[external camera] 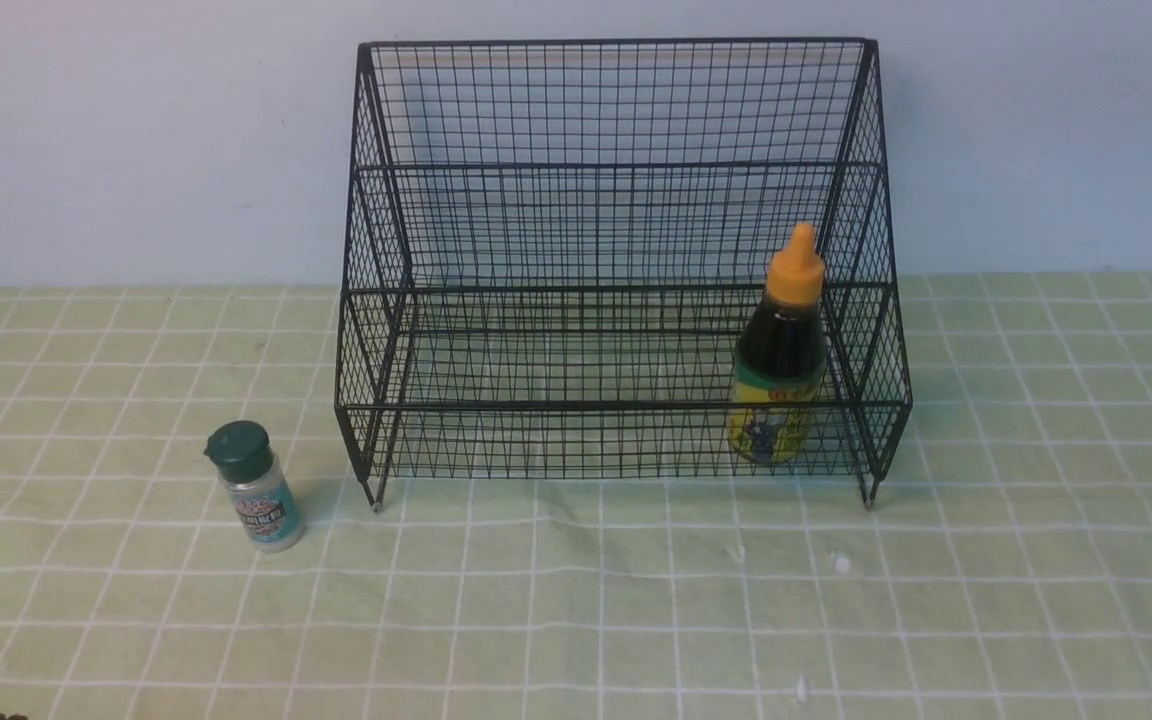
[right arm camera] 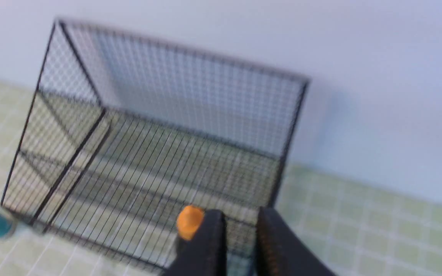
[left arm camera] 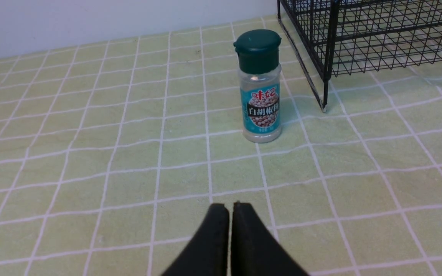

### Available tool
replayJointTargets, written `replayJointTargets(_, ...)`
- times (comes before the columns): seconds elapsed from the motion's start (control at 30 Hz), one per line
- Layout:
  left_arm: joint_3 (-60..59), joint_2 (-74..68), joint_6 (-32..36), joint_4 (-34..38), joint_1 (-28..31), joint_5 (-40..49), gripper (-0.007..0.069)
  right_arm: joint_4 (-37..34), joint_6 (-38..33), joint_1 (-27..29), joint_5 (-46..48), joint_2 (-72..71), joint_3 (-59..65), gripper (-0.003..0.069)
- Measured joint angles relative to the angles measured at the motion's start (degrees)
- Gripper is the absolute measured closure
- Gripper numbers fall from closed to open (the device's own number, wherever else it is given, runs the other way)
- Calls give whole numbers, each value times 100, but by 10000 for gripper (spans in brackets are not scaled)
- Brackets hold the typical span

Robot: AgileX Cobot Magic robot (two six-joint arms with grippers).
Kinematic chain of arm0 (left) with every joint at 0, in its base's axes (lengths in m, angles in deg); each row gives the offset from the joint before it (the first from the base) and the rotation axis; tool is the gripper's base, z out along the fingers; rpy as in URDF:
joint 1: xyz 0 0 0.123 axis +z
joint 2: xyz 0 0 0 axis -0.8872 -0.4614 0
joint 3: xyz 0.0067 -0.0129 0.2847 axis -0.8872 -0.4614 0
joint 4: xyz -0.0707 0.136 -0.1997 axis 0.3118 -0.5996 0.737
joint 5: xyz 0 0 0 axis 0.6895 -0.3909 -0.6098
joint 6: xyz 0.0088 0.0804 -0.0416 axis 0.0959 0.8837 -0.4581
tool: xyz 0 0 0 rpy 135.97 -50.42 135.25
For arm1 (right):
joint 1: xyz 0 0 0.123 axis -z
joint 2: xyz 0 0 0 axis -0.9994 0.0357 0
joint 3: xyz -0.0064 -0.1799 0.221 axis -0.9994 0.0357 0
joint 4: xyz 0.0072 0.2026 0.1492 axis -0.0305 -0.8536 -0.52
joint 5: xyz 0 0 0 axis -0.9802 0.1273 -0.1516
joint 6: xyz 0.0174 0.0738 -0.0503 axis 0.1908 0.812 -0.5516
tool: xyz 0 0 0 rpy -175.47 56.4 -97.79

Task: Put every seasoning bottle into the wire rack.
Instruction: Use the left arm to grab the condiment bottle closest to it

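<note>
Far left: left gripper [left arm camera: 230, 209], fingertips together, closed, nothing between them; pointed over the checked cloth [external camera: 616, 620]. Next, small clear shaker [external camera: 258, 490], dark green cap, teal label, upright on the cloth, just outside the left side of the wire rack [external camera: 616, 405]. Rack: black mesh, sloped sides, against a pale wall [external camera: 136, 140]. At its right end, inside, behind the low front mesh: dark-sauce bottle [external camera: 781, 350], orange nozzle cap, yellow label, upright. Right gripper [right arm camera: 240, 218] blurred in its wrist view, a narrow gap between fingertips, partly open, gripping nothing.
</note>
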Motion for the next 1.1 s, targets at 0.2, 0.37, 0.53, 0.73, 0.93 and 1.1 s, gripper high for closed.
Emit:
replayJointTargets(0.2,0,0,0,0,0,0,631,154,108,0,-168,-1619,1243,669)
replayJointTargets(0.37,0,0,0,0,0,0,631,73,359,0,-1612,-3459,3799,673)
replayJointTargets(0.53,0,0,0,0,0,0,631,52,440,0,-3541,-4890,5997,673)
replayJointTargets(0.73,0,0,0,0,0,0,631,-784,564,0,-5142,-5808,7527,673)
replayJointTargets(0.93,0,0,0,0,0,0,631,-1271,352,0,-5533,-6152,8264,673)
replayJointTargets(1.1,0,0,0,0,0,0,631,-568,-412,0,-5561,-6163,8696,673)
